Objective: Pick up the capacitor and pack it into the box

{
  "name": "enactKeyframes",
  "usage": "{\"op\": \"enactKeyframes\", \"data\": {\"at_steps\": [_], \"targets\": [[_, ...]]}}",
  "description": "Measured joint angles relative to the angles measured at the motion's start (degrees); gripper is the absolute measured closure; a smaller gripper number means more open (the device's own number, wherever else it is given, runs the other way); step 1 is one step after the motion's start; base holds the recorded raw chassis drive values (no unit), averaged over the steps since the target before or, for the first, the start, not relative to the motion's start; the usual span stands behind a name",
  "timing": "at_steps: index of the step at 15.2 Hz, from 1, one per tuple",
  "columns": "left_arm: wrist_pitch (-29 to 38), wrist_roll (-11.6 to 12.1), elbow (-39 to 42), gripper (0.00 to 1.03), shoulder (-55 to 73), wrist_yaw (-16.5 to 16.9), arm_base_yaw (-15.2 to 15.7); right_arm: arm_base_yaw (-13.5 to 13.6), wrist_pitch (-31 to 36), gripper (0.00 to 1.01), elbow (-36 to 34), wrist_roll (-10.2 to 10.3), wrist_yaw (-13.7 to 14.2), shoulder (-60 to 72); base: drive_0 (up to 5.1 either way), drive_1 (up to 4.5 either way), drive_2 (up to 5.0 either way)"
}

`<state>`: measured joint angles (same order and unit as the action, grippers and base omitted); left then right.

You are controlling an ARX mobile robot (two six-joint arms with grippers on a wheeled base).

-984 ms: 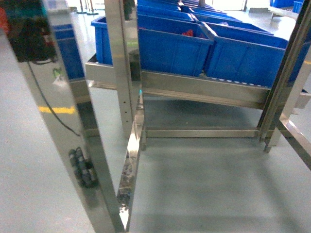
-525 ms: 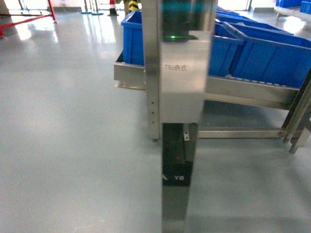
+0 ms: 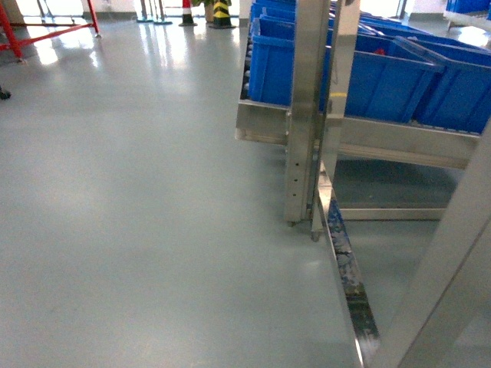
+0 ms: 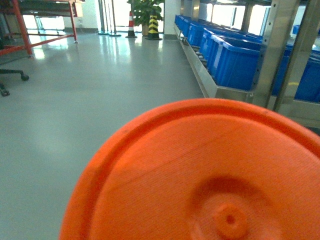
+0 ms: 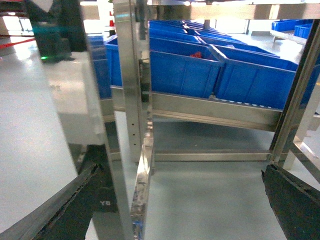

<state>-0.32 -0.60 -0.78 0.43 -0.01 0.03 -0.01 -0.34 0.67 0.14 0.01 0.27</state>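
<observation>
The box doesn't show in any view. In the left wrist view the capacitor, a big round orange disc with a raised rim and a small centre nub, fills the lower frame, hiding the left gripper's jaws. My right gripper is open, its dark fingers standing far apart at the lower corners above bare grey floor, nothing between them. No gripper appears in the head view.
A steel rack post stands close ahead, with blue bins on the sloping shelf behind; one bin holds something red. A mirror-like steel upright is near the right gripper. Open grey floor spreads left, with a red frame and striped cone far back.
The head view has swung left: the steel post and blue bins slid to the right of the frame, and much more open floor shows on the left.
</observation>
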Motion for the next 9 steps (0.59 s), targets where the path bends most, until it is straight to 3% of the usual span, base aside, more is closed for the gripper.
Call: {"op": "enactKeyframes", "data": {"at_steps": [9], "targets": [[-0.09, 0.00, 0.00, 0.60, 0.00, 0.02, 0.00, 0.00, 0.00, 0.03, 0.00, 0.00, 0.02, 0.00, -5.0, 2.43, 2.4]]}}
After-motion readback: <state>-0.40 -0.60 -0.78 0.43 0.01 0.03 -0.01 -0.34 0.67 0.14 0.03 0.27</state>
